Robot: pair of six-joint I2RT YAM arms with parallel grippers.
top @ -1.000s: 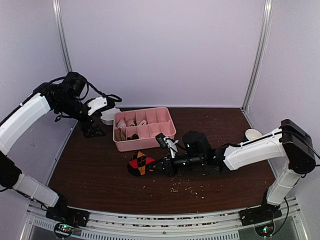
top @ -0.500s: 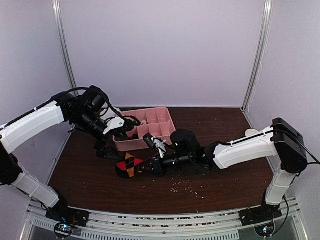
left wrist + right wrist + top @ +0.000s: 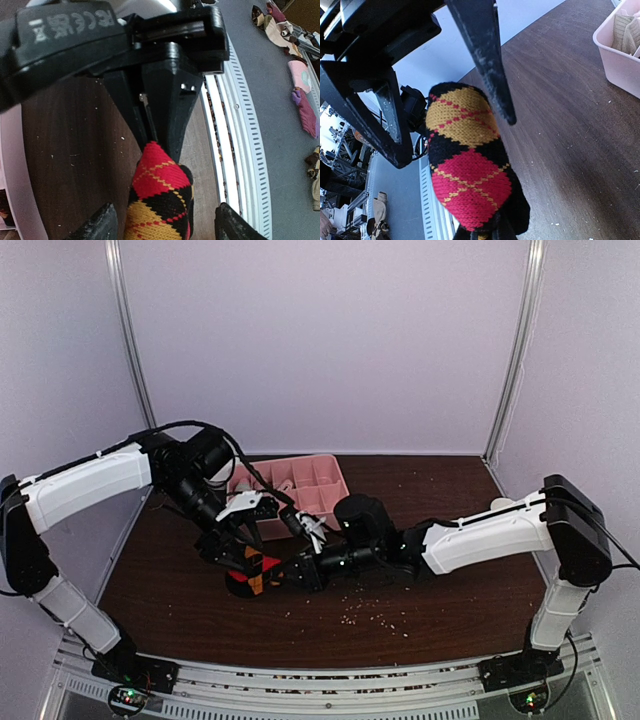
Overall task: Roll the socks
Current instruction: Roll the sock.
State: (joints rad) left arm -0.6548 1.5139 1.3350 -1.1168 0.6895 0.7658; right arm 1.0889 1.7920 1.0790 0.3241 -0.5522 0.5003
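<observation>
One black sock (image 3: 250, 576) with red, orange and yellow argyle diamonds is held up above the dark wooden table (image 3: 450, 605), left of centre. My right gripper (image 3: 287, 574) is shut on its right end; in the right wrist view the sock (image 3: 465, 165) stretches away from the shut jaws (image 3: 481, 236) at the bottom edge. My left gripper (image 3: 243, 552) comes down over the sock from the back left. In the left wrist view its fingers (image 3: 95, 226) straddle the sock (image 3: 160, 200) with a gap on each side, so it is open.
A pink compartment tray (image 3: 334, 502) with cream socks inside stands just behind the grippers. A small white bowl (image 3: 505, 508) sits at the right edge. Crumbs (image 3: 375, 612) lie scattered on the front of the table. More socks (image 3: 302, 95) lie beyond the table's rail.
My left arm swung from the back left corner over to the sock and its jaws have begun to narrow. My right gripper moved the sock a little leftward.
</observation>
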